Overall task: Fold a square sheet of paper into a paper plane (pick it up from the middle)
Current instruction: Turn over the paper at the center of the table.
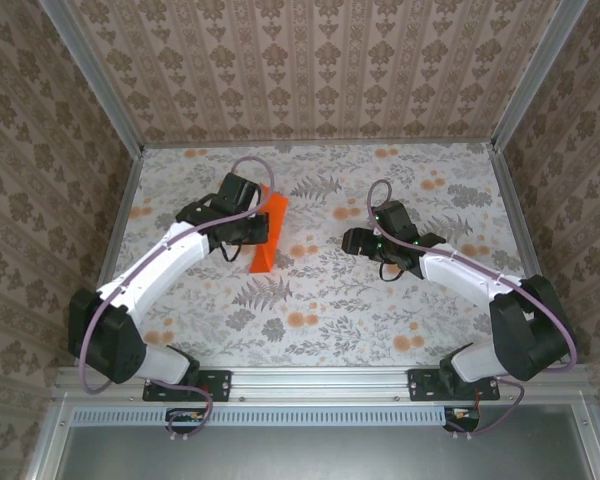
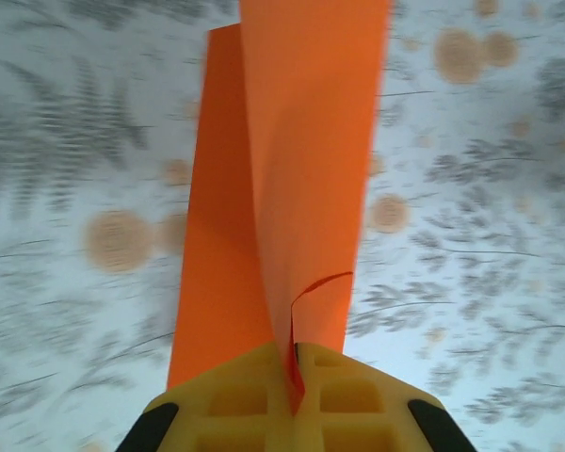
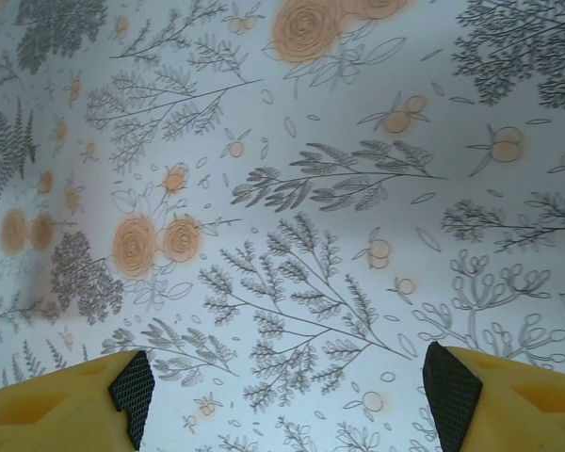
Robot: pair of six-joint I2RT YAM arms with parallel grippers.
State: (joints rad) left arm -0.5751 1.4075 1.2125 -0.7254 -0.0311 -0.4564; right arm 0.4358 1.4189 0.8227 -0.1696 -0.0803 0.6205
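One orange sheet of paper is pinched shut in the left fingers (image 2: 250, 405), left of centre in the overhead view.
It is seen as a loosely bent sheet in two flaps, thin, light and easily crumpled; it is probably best taken along the stiffer middle fold, where layers are stacked. The right fingers (image 3: 71, 414) are spread wide over the floral counter (image 3: 292, 235), nothing held.
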